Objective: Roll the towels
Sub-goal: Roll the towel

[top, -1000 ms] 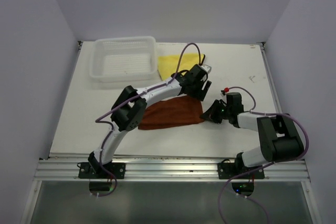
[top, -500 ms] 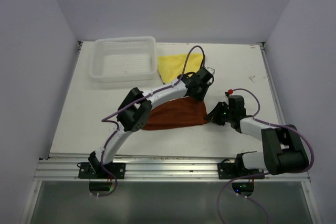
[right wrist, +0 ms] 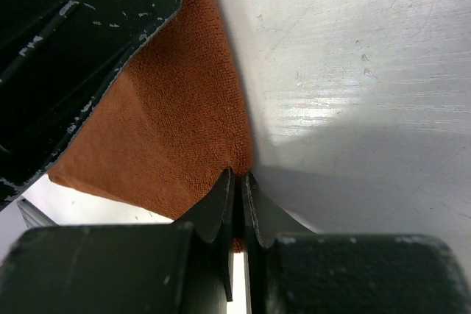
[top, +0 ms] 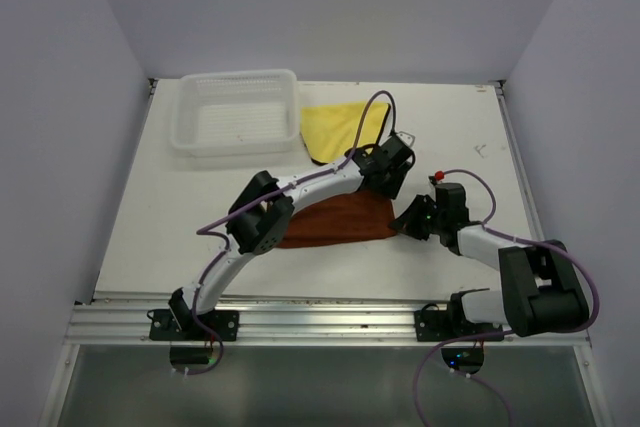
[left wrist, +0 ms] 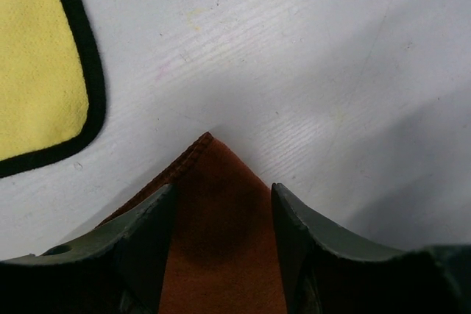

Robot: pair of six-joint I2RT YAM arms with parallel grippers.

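Rust towel (left wrist: 221,277) corner btwn left gripper (left wrist: 221,195) fingers.

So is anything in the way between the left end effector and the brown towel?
Nothing visible is. The left end effector has its fingers open on either side of a corner of the rust-brown towel. The yellow towel lies apart, off to one side.

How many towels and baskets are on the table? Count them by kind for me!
Towels: 2 (the brown towel and the yellow towel)
Basket: 1
Total: 3
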